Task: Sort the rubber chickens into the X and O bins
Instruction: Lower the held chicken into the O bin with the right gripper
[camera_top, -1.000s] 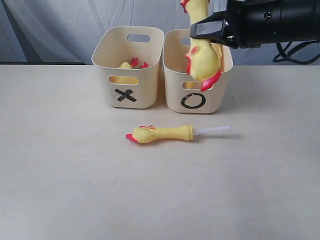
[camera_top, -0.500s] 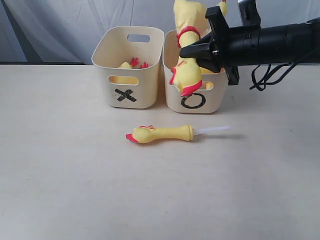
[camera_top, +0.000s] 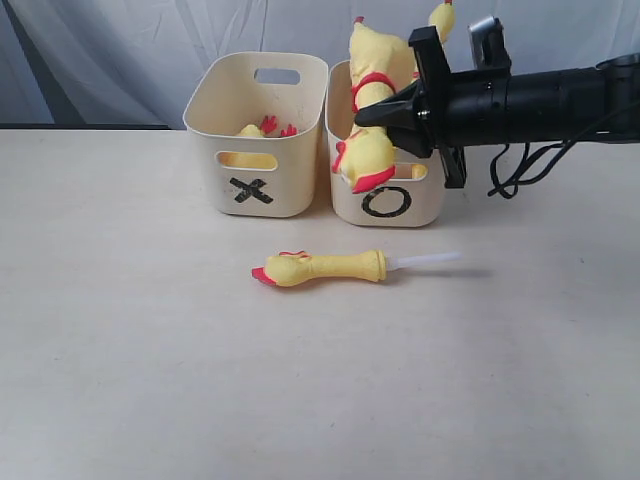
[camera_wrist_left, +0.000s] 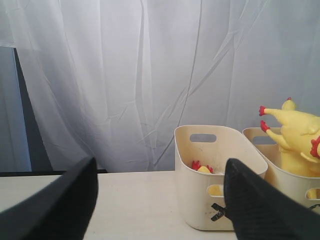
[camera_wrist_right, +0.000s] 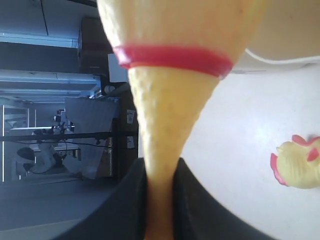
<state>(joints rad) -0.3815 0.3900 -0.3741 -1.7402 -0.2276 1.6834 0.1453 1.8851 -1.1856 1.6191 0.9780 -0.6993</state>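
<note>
My right gripper (camera_top: 382, 112) pinching a long rubber chicken (camera_top: 372, 55) by the neck, head dangling over the front rim of the O bin (camera_top: 428, 205), back edge of the worktop (camera_top: 150, 350), small chicken (camera_top: 325, 267) lying mid-worktop, my left gripper (camera_wrist_left: 160, 210) wide apart, empty

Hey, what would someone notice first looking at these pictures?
A big yellow chicken, clamped by the neck in the right gripper, dangles head-down at the O bin. Next, a small chicken lies alone on the table in front of it.
</note>
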